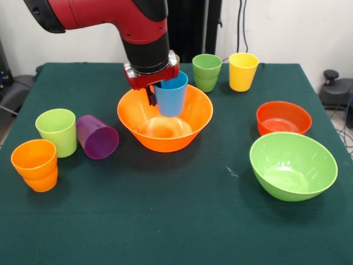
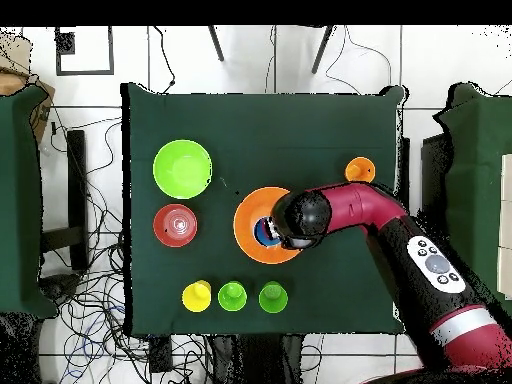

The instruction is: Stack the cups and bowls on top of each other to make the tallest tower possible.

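The hand (image 1: 153, 91) is clamped on the rim of the blue cup (image 1: 171, 95), holding it upright over the orange bowl (image 1: 165, 118), its base down inside the bowl but seemingly not yet resting on the floor (the front view leaves that unclear).

The main risk, as I judge it, is the release. The bowl's inside is glossy and curved, so a cup let go off-centre could slide or tip against the wall. One finger reaches inside the cup, and pulling it away carelessly could drag the light cup over.

Everything looks like smooth hard plastic. The cups are tapered tumblers: a purple cup (image 1: 97, 137) lies on its side, touching the lime cup (image 1: 57, 131), and could roll; the orange cup (image 1: 35, 164) is a single one with a stepped waist. A green cup (image 1: 207, 72) and yellow cup (image 1: 243, 71) stand at the back. The lime bowl (image 1: 293, 165) is deep and round, the red bowl (image 1: 283, 118) shallow; both sit well apart from the orange bowl on the dark green cloth worktop (image 1: 165, 221).
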Tool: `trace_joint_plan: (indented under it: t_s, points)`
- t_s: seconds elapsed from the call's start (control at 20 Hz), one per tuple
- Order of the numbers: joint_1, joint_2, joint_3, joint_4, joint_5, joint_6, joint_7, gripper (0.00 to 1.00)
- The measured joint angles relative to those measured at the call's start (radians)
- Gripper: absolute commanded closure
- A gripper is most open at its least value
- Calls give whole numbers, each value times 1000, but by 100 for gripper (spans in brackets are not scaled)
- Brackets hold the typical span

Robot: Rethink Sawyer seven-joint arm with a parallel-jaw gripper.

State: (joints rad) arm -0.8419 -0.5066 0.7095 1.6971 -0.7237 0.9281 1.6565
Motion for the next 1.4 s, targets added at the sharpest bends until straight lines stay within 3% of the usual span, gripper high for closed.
trace_joint_plan:
  t_s: [1.4]
  points:
    - [36,10,3,-30,-2,0,-1,100]
